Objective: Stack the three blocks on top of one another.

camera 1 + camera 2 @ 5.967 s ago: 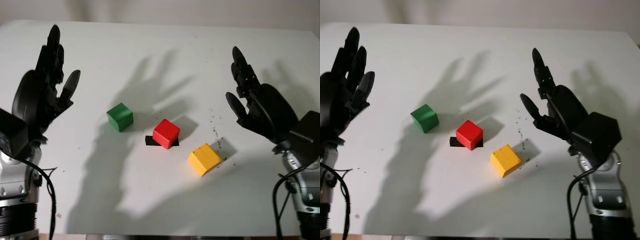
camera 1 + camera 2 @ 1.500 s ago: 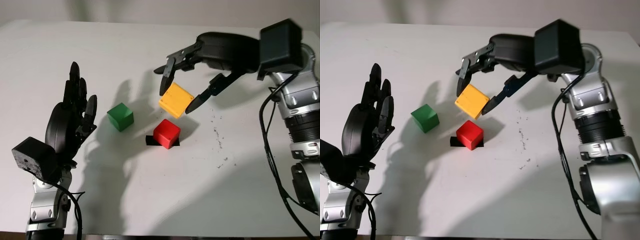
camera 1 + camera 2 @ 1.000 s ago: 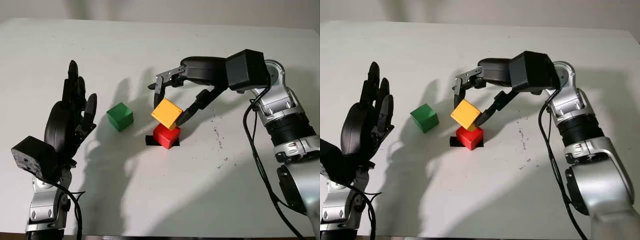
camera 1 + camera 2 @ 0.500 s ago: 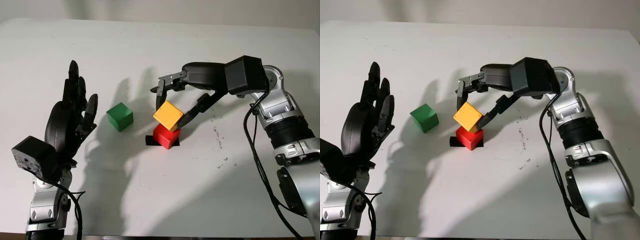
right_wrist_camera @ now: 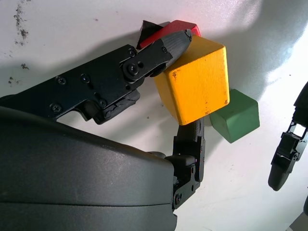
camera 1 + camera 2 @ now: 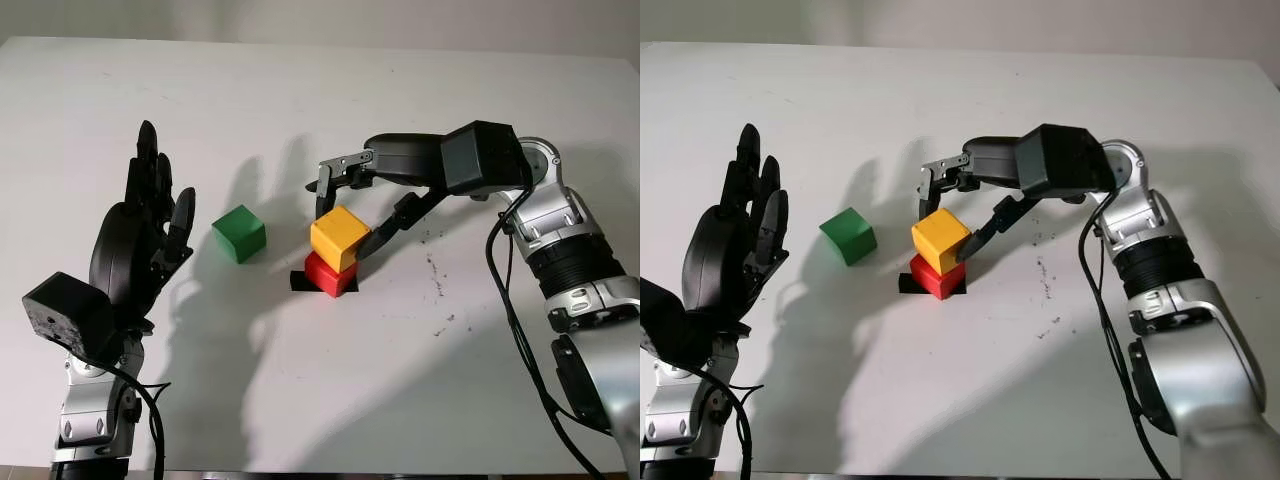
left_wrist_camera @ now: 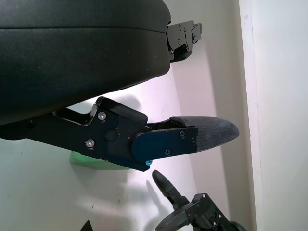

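blocks sat near the middle of the white table (image 6: 300, 400) in the left eye view: the yellow block (image 6: 340, 237) lay on top of the red block (image 6: 327, 274), which stood on a small black mark (image 6: 298, 282), and the green block (image 6: 239, 233) stood on the table just to their left, apart from them. the right hand (image 6: 345, 205) reached in from the right and pinched the yellow block, one finger at its far left side and another at its near right side. the left hand (image 6: 135, 245) stood upright above the table's left part, well apart from the green block, open and holding nothing.

the right eye view showed the same layout, the yellow block (image 6: 940, 240) a little askew on the red one (image 6: 935, 277).

in the left wrist view, the left hand's fingers (image 7: 192, 137) reached out over the table with nothing between them, and an edge of the green block (image 7: 89, 161) showed beyond the black shell.

in the right wrist view, the right hand's fingers (image 5: 166, 48) pressed against two opposite faces of the yellow block (image 5: 197, 79); the red block (image 5: 168, 29) peeked out behind it, and the green block (image 5: 236, 119) stood just beside.
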Tool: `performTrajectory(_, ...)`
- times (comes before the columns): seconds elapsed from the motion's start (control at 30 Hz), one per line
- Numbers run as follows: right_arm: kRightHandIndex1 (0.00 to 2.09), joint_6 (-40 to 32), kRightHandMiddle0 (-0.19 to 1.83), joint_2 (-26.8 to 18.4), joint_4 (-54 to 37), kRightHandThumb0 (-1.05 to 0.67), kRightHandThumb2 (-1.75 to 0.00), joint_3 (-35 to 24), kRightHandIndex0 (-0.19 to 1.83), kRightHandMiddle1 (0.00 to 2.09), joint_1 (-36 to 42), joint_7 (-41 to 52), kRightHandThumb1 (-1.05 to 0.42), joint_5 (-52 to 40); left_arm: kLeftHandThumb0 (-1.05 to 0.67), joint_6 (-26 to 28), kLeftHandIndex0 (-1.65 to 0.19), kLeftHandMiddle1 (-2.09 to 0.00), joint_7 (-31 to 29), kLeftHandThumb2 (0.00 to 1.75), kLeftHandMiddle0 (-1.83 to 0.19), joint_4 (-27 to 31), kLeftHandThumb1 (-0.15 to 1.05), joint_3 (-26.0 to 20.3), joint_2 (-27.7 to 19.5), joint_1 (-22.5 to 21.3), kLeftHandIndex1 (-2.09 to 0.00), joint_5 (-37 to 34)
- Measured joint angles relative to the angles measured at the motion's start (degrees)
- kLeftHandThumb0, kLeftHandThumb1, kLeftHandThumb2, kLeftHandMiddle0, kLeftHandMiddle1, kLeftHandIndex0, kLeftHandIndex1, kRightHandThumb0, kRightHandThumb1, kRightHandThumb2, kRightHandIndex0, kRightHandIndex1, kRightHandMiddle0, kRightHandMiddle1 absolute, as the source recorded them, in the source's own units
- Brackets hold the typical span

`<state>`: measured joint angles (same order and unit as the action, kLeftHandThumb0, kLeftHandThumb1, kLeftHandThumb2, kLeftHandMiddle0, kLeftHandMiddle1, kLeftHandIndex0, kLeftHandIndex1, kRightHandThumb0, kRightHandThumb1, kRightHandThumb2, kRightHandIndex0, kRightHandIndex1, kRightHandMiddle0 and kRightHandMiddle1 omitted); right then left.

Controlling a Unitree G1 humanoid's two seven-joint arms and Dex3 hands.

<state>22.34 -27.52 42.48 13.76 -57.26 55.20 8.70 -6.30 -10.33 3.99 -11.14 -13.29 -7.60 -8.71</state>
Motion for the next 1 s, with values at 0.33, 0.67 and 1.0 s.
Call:
performTrajectory(0.33,0.04,1.98,0.36,0.29,2.64,-0.52,-0.05,-0.01,0.24,1.56,-0.28,-0.85,-0.94,0.65,-0.78,0.56,0.19,0.0,0.26,0.51,0.19,0.02,1.05,-0.02,0.0,0.0,0.0,0.36)
performTrajectory(0.67,0.04,1.64,0.35,0.48,2.65,-0.53,-0.05,-0.02,0.24,1.54,-0.44,-0.16,-0.94,0.33,-0.78,0.56,0.19,0.0,0.26,0.5,0.19,0.01,1.05,-0.03,0.0,-0.01,0.0,0.61)
performTrajectory(1.0,0.05,1.64,0.34,0.76,2.85,-0.52,-0.05,-0.04,0.23,1.53,-0.55,1.5,-0.95,-0.31,-0.77,0.53,0.19,0.0,0.22,0.51,0.19,-0.01,1.05,-0.03,0.0,-0.02,0.0,0.55)
